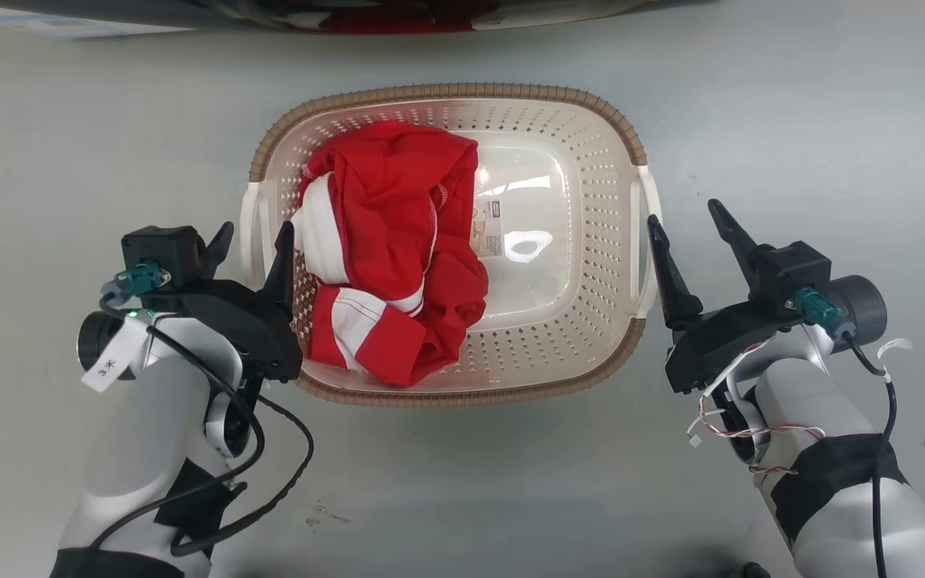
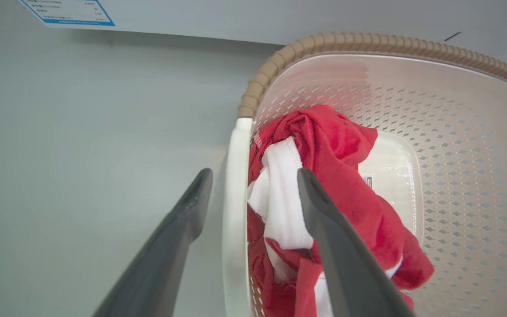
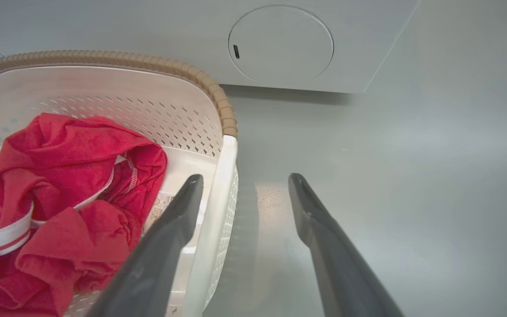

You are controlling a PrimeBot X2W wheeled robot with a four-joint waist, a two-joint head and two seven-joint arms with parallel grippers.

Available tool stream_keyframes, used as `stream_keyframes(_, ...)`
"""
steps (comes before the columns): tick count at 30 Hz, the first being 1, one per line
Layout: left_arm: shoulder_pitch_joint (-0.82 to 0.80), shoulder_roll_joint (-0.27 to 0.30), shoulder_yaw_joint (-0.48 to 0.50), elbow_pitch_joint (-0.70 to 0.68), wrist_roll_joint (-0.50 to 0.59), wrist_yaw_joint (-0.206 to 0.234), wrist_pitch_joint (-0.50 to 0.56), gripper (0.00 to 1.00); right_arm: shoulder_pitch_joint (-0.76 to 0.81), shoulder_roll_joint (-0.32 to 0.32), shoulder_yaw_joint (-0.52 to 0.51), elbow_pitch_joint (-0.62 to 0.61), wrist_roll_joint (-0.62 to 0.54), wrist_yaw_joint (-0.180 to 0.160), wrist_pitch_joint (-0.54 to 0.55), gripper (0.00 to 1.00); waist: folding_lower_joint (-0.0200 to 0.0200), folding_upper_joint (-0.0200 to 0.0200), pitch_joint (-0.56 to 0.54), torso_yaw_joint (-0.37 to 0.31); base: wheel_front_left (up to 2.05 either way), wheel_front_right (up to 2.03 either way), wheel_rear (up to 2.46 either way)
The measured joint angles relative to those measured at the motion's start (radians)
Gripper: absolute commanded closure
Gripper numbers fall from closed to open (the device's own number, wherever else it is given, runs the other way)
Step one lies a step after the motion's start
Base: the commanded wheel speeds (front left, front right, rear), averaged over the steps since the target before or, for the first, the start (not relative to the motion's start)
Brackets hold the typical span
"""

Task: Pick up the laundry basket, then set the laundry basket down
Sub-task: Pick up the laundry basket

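Straddling laundry basket point(image 1: 446, 90) handles, left claw point(image 1: 256, 233) and right claw point(image 1: 684, 215) gape, red garment point(image 1: 398, 241) crowding left.

Open floor point(image 1: 462, 482) flanks the laundry basket point(image 1: 446, 90); a red garment point(image 1: 390, 241) crowds its left half.

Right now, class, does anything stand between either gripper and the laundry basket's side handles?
Nothing clearly does. The left gripper is open astride the left handle, the right gripper astride the right handle of the laundry basket. The red-and-white garment lies right beside the left inner finger; whether it reaches that gap is unclear.
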Motion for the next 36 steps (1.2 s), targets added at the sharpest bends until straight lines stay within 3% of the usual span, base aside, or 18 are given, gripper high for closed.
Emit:
stream_keyframes(13,-0.072,-0.006,0.000,0.124,-0.013,-0.027,-0.004,0.00,-0.056,0.017,0.016,0.102,0.000,0.012,0.000,0.00,0.0001,0.0000,0.057,0.006,0.00,0.00,0.00)
stream_keyframes(14,-0.074,-0.007,-0.001,0.132,-0.013,-0.027,-0.007,0.51,-0.060,0.018,0.017,0.108,0.001,0.018,0.000,0.60,0.0001,0.0000,0.059,0.007,0.00,0.00,0.00)
stream_keyframes(15,-0.075,-0.008,-0.002,0.138,-0.013,-0.032,-0.010,1.00,-0.062,0.019,0.019,0.112,0.001,0.019,0.000,1.00,0.0000,0.0001,0.060,0.008,0.00,0.00,0.00)
stream_keyframes(36,-0.125,-0.041,-0.048,0.288,-0.024,-0.067,-0.021,1.00,-0.098,0.040,0.034,0.255,0.020,0.058,0.000,1.00,-0.0001,-0.0001,0.019,0.013,0.00,0.00,0.00)
